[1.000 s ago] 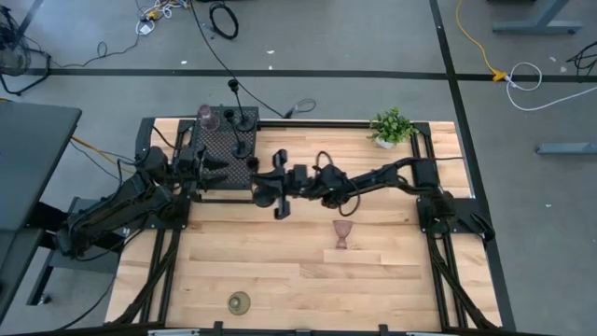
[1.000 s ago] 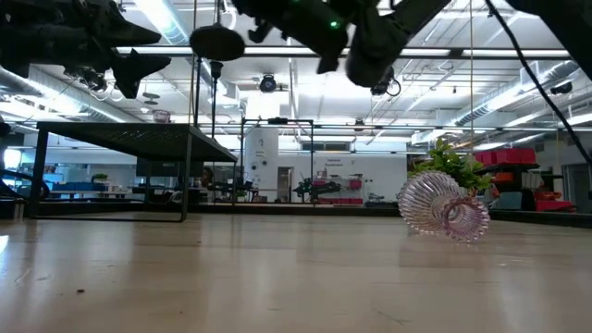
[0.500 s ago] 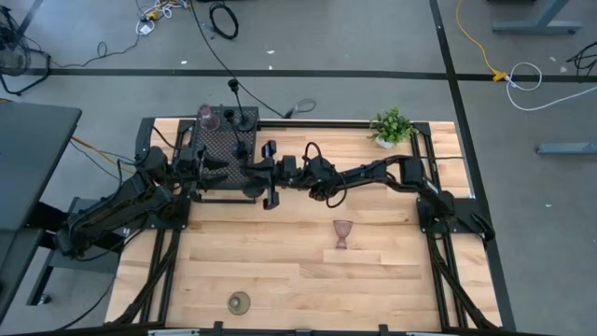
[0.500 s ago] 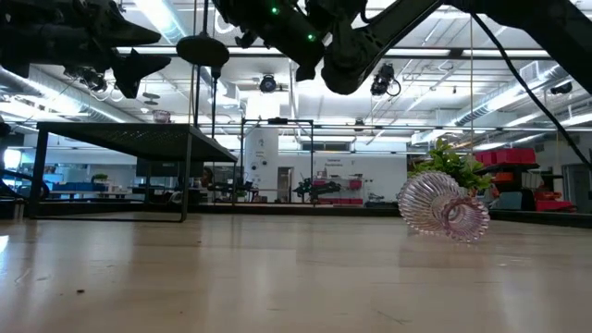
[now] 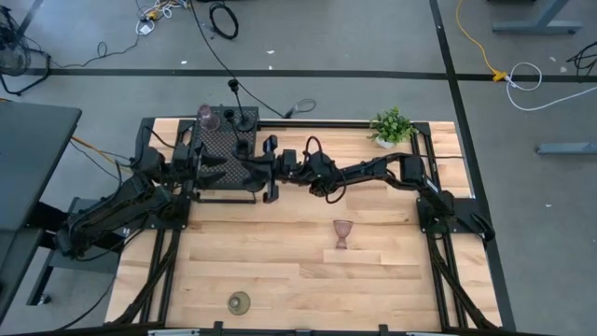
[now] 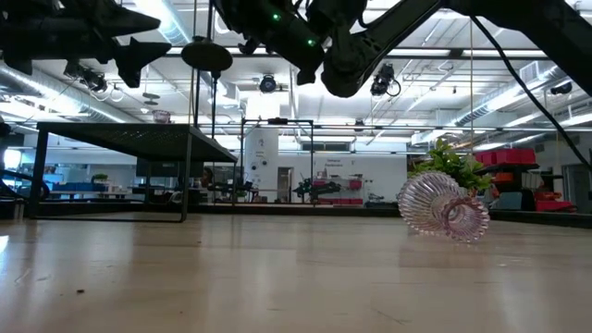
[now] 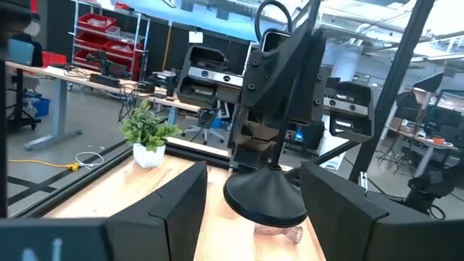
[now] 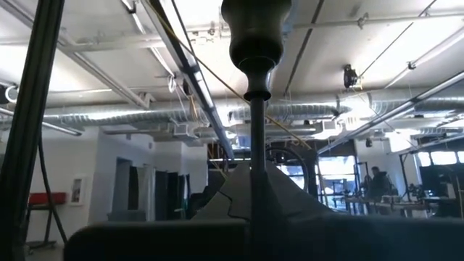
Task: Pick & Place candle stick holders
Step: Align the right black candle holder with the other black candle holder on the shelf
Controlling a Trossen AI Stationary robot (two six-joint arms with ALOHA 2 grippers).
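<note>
My right gripper (image 5: 265, 170) is shut on a black candle stick holder with a thin stem and a round base (image 7: 265, 197), at the right edge of the black mesh box (image 5: 224, 154). My left gripper (image 5: 213, 168) hovers open over the box; in its wrist view its fingers stand on either side of the base, apart from it. On the box stand a pinkish goblet (image 5: 204, 118) and two black stem holders (image 5: 241, 119). Another pinkish goblet (image 5: 343, 233) lies on its side on the table. The olive-gold holder (image 5: 240, 301) sits near the front edge. My right gripper pinches the holder's thin stem (image 8: 251, 148) between its two fingers, partway up, below the cup top (image 8: 255, 29). The fingers come slanting upward from the table's right side and lie across the stem. The holder hangs upright, base (image 6: 206, 54) down, lifted clear of table and box.
A small green potted plant (image 5: 392, 126) stands at the far right. Bare wood lies in the table's middle and near side (image 5: 308, 280). The room beyond shows shelves and desks.
My right gripper has carried the black holder mainly toward the table's back edge, up to the mesh box, keeping it upright and clear. My left gripper has risen a little over the box.
</note>
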